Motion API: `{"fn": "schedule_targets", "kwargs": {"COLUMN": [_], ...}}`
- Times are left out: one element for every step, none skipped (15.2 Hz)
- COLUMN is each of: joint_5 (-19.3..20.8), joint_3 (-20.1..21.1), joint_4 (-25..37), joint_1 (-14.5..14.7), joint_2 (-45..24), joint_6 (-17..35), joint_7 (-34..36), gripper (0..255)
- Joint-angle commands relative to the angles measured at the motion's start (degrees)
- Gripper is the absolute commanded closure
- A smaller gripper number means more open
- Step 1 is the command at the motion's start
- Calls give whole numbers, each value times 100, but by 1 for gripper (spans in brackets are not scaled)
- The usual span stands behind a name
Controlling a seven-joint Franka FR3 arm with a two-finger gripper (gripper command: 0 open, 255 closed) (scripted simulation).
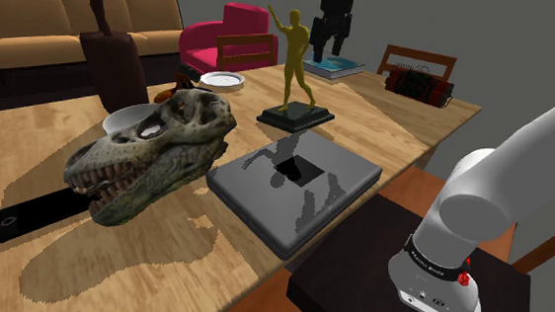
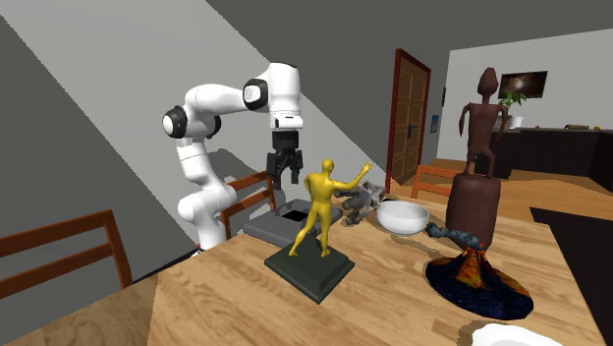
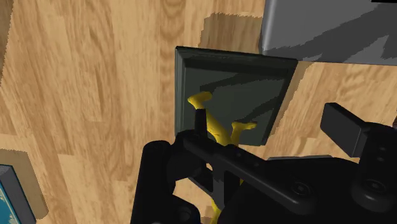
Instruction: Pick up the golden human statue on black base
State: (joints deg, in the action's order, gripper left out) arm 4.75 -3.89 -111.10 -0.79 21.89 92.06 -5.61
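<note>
The golden human statue [image 1: 295, 58] stands upright with one arm raised on its black square base [image 1: 295, 117], at the table's far side beside a grey laptop. My black gripper [image 1: 329, 30] hangs open at about the height of the statue's head, close beside it and not touching it. In the second exterior view the gripper [image 2: 285, 172] shows just behind the statue [image 2: 319, 208] and its base [image 2: 310, 266]. The wrist view looks down on the base [image 3: 235, 76] and the golden legs [image 3: 215, 127]; the gripper [image 3: 251, 153] has nothing clasped.
A grey laptop [image 1: 292, 184] lies next to the base, and a large dinosaur skull [image 1: 152, 153] and a white bowl [image 1: 127, 117] sit further along. A tall brown figure [image 2: 479, 157] and a volcano-like model [image 2: 476, 280] stand nearby. A book [image 1: 336, 68] lies beyond the statue.
</note>
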Motion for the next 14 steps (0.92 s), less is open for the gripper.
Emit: {"fn": "schedule_targets", "kwargs": {"joint_5": [-33,-53,-75,-100,-128,-159,-192,-229,-269,-312,-317,-311,-306,-301], "joint_3": [-51,-74,-98,-122,-146,-171,-195,-219,-244,-269,-271,-267,-265,-263], "joint_4": [499,741,989,1246,1511,1787,2073,2373,2687,3018,3052,2914,2777,2648], "joint_1": [-5,-8,-12,-16,-21,-28,-36,-46,-57,-70,-74,-73,-72,-71], "joint_2": [-340,-499,-659,-821,-987,-1156,-1330,-1509,-1694,-1888,-1908,-1862,-1816,-1776], "joint_6": [4,-2,-14,-32,-56,-86,-124,-169,-223,-287,-294,-202,-110,-21], "joint_7": [-71,-106,-142,-178,-215,-252,-290,-328,-366,-405,-409,-404,-398,-393], "gripper": [0,0,0,0,0,0,0,0,0,0,0,0,0,0]}}
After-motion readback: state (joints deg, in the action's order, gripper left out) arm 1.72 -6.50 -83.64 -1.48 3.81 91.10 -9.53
